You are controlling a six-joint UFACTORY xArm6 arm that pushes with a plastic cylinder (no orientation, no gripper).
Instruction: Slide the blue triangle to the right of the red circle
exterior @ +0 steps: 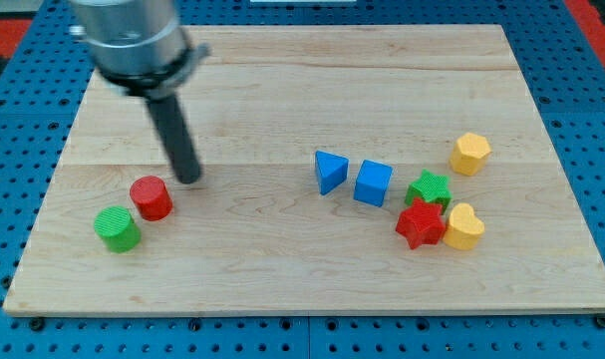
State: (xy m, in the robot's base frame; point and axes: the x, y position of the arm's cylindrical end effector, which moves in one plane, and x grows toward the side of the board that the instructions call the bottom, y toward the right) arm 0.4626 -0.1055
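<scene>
rod upright, my tip (188,178) beside red circle (151,197).

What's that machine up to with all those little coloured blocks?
It is a robot arm that pushes blocks around a wooden board with a dark rod. My tip is beside the red circle, just to its upper right, and a green circle sits nearby. The blue triangle, which is meant to end up right of the red circle, is well off toward the view's right, next to a blue cube, not yet pushed over.
</scene>
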